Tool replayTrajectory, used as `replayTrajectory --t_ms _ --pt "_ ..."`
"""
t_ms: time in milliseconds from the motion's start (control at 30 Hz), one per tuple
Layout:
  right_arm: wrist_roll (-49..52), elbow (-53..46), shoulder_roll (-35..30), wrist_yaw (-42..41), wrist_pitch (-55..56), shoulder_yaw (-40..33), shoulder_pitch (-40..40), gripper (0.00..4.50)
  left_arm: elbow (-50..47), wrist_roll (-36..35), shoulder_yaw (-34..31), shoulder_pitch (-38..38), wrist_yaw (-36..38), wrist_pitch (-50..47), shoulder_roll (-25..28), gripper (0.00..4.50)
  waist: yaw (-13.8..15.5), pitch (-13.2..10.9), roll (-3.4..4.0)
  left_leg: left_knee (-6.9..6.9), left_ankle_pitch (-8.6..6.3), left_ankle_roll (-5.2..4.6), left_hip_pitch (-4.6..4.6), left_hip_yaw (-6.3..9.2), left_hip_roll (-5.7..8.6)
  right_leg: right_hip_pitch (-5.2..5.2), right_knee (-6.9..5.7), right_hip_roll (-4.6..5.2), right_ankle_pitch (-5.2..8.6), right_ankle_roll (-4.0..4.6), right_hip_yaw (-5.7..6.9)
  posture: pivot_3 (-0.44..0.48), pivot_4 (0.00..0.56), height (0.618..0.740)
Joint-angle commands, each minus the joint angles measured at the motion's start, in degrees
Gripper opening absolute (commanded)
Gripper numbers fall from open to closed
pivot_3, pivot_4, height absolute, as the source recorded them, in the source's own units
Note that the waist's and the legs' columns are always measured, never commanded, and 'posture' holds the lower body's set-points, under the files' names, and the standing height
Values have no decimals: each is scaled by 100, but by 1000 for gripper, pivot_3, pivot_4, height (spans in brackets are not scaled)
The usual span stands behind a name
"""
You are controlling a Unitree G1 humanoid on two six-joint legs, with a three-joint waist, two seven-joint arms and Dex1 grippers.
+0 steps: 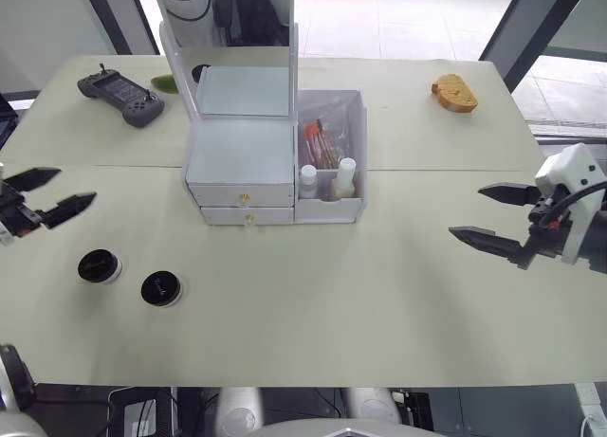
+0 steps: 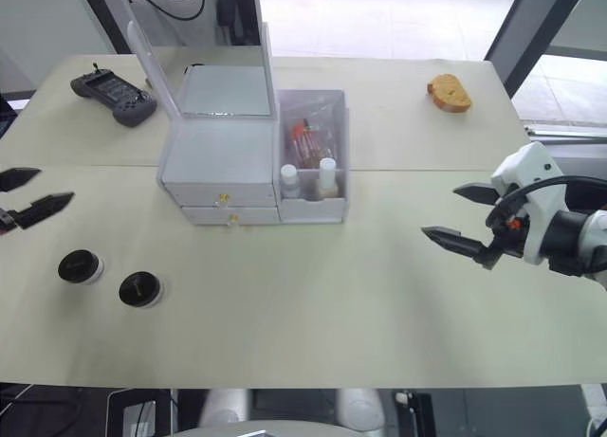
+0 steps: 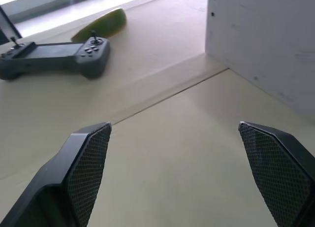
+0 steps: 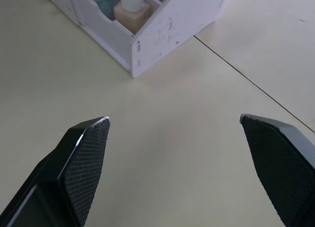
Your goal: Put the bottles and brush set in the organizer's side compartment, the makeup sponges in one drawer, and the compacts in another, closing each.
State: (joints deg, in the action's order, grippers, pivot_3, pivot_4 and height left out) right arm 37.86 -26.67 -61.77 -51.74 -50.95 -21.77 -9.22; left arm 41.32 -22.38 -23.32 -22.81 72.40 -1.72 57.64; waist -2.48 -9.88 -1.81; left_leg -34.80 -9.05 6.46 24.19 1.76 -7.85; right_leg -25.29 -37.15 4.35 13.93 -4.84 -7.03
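Pale table (image 1: 398,295), organizer (image 1: 242,167) — no legible labels, compacts (image 1: 99,265) out

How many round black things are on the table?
2. Both compacts lie on the table at the robot's left, in front of the organizer: one farther left, the other just beside it. More could be hidden inside the shut drawers.

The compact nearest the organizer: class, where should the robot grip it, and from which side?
Grip the compact across its round rim, coming straight down from above. It lies flat on the table, so only its edge offers opposing faces. The left gripper, fingers open, is probably the handier one.
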Motion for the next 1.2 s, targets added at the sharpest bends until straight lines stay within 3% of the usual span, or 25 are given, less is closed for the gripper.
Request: replayTrajectory --t_ms 33,100,200,367,533,633,967,1067,1167,1200 --pt "199 -225 -99 17 -170 496 -641 4500 -3185 -930 -470 1430 -682 -1336 -460 4462 -26 -1 -1 -3 0 0 0 -1 0 2 -1 1 -1 -2 0 0 150 705" --pt "483 -303 -61 -128 -339 773 -1077 4500 -4609 -1299 -601 2183 -1350 -1967 -899 4462 -18 -1 -1 -4 -1 0 -3 -8 0 6 0 4 -7 -12 -8 0 150 705" --pt "1051 -273 170 -40 -815 1002 -1767 4500 -5837 -1319 -397 2687 -2159 -2264 -1510 4462 7 -3 -7 -8 0 -1 -9 2 -2 5 -3 -5 -7 -9 -3 0 150 705" --pt "1480 -344 510 246 -1288 1350 -2514 4500 -6894 -969 460 2933 -3200 -2552 -2324 4462 72 2 -16 -29 0 -1 -9 4 2 19 8 -1 -3 5 -5 0 150 705" --pt "1699 -461 841 531 -1419 1504 -2878 4500 -7171 101 1710 2872 -4618 -2316 -3502 4462 109 3 -17 -30 -1 -4 -6 5 3 18 7 -5 -9 4 -6 0 150 705" --pt "1981 -464 966 727 -1542 1406 -3003 4500 -7158 353 2010 2714 -5088 -2202 -4047 4462 149 4 -18 -33 -1 -4 -3 6 3 17 8 -6 -16 -6 -6 0 150 705" --pt "3090 -655 1063 1619 -1855 1034 -3136 4500 -6658 1120 2626 2555 -5900 -2057 -4753 4462 162 4 -19 -35 -2 -6 -3 6 3 17 9 -6 -17 0 -8 0 150 705" --pt "3321 -605 1016 1779 -1850 1006 -3162 4500 -6516 1234 2786 2477 -5906 -1795 -4906 3875 164 4 -19 -35 -2 -6 -2 6 4 17 10 -6 -16 2 -8 0 150 705" --pt "3535 -629 950 1854 -1846 1044 -3160 4500 -6346 1386 2798 2340 -6035 -1680 -4987 2923 165 4 -19 -35 -2 -6 -2 6 4 17 10 -6 -16 2 -8 0 150 705" --pt "3596 -644 925 1880 -1840 1058 -3155 4500 -6287 1426 2816 2298 -6065 -1645 -5021 2923 165 4 -19 -35 -2 -6 -2 7 4 17 10 -6 -16 2 -8 0 150 705"
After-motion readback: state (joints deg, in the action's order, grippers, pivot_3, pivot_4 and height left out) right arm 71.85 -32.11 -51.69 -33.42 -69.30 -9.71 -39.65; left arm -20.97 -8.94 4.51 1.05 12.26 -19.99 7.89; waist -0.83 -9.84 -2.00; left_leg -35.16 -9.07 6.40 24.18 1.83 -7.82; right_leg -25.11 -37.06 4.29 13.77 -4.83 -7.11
